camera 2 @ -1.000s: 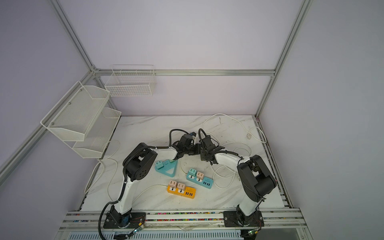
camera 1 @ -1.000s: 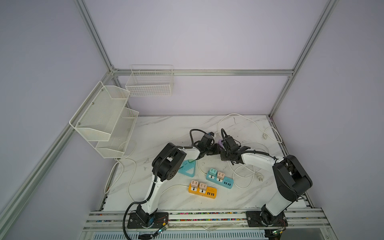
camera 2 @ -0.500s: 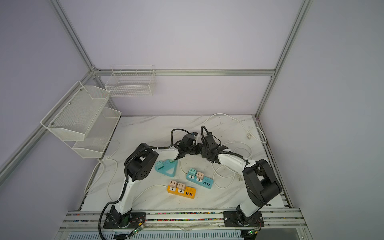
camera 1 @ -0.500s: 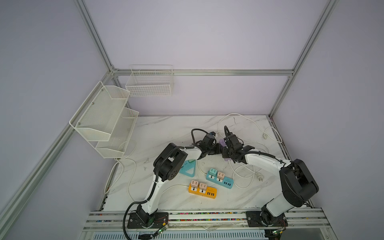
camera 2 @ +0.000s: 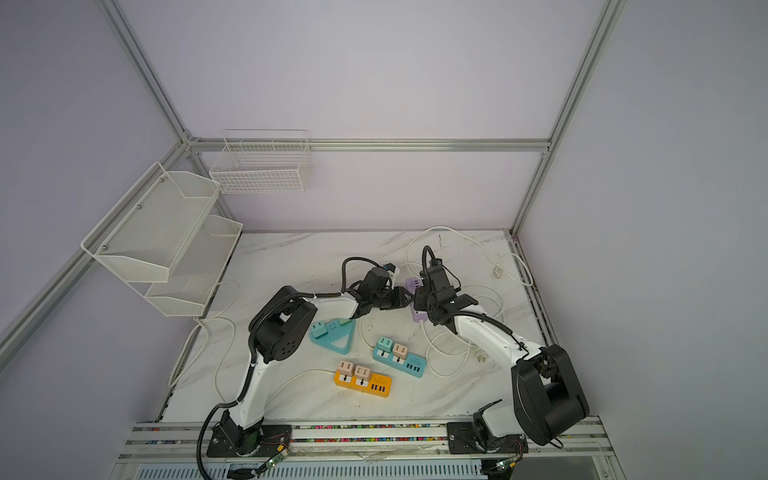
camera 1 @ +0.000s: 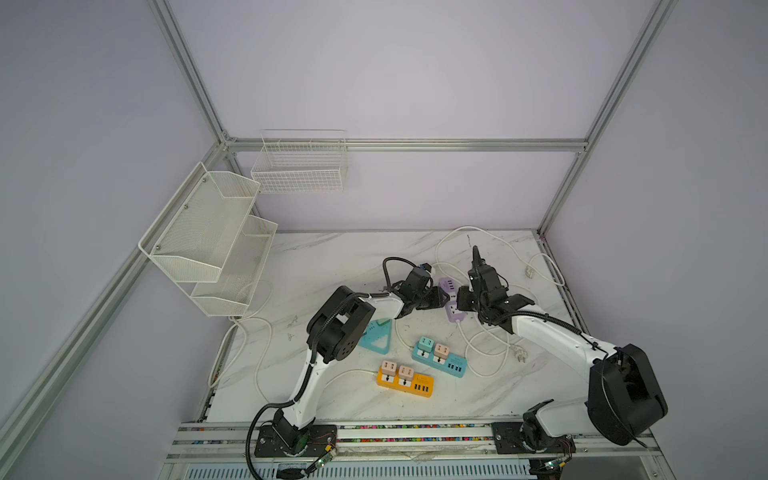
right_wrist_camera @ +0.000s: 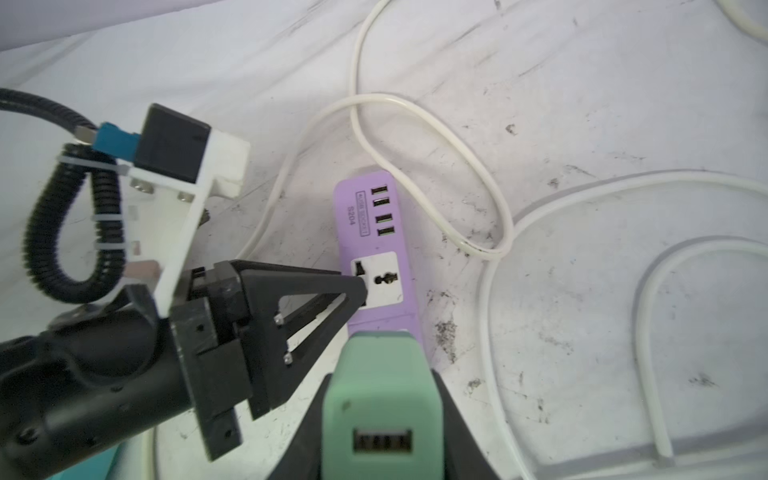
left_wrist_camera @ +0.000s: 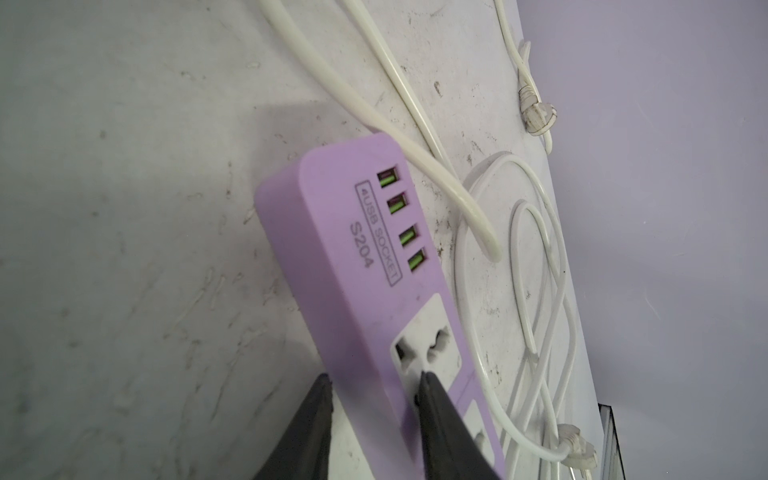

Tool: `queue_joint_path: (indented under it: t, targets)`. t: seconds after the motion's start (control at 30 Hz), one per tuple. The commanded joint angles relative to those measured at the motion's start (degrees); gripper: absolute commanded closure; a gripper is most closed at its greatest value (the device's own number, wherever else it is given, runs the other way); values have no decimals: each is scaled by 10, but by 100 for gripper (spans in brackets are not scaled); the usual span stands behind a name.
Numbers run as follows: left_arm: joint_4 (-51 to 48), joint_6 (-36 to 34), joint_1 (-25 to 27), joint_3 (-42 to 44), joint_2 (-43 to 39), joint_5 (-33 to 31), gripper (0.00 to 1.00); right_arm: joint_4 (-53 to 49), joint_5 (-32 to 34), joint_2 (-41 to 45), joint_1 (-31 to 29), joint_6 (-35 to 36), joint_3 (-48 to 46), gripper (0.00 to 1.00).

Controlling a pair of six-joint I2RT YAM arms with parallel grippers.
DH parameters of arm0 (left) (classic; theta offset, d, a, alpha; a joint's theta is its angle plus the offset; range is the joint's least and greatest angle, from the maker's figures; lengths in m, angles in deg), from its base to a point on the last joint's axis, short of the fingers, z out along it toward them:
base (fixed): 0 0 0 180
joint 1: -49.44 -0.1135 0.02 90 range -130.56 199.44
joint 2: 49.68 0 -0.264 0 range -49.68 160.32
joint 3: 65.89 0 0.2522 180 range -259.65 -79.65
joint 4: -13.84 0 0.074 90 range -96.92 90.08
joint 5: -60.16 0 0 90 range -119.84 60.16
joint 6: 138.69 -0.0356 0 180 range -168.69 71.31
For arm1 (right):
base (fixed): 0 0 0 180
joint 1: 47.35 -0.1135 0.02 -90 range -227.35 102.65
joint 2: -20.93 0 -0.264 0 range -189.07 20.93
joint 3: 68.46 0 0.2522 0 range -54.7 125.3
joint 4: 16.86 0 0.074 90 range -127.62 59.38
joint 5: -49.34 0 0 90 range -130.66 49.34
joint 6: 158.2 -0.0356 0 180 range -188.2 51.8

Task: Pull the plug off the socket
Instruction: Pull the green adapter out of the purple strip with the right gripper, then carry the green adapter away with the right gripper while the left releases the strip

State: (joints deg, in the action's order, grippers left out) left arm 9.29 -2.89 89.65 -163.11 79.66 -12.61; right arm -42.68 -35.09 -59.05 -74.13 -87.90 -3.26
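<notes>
Lower centre, the right gripper pinches the mint-green plastic cube plug by its sides — probably light, rigid, slick; the left gripper clamps the lilac plastic socket strip.

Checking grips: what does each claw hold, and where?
The right claw grips the green plug by its sides; the left claw pinches the purple strip by its edge.

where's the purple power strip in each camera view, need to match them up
In a top view: the purple power strip lies mid-table, between the two arm tips.
In a top view: same spot.
Left wrist: close up, mid-frame, USB slots showing.
Right wrist: mid-frame, just beyond the green plug.
Shared landmark: the left claw pinching the strip's edge by its empty white socket.
</notes>
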Motion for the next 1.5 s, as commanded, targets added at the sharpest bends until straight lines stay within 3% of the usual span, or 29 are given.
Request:
queue_joint_path:
  t: [0.0, 0.23, 0.73, 1.07, 1.47]
  targets:
    - [-72, -19, 2, 3, 43, -35, 65, 10, -44, 10, 0, -22, -21, 90]
    - [-63, -30, 4, 3, 21, -30, 65, 52, -110, 59, 0, -51, -65, 90]
    - [-64, -13, 15, 23, -91, -39, 57, 97, -174, 133, 0, -96, -128, 90]
    - [-74, -4, 15, 114, -223, -58, 51, 104, -191, 120, 0, -98, -110, 90]
    - [-147, -19, 7, 238, -394, -111, 44, 272, -255, 62, -12, -177, -135, 90]
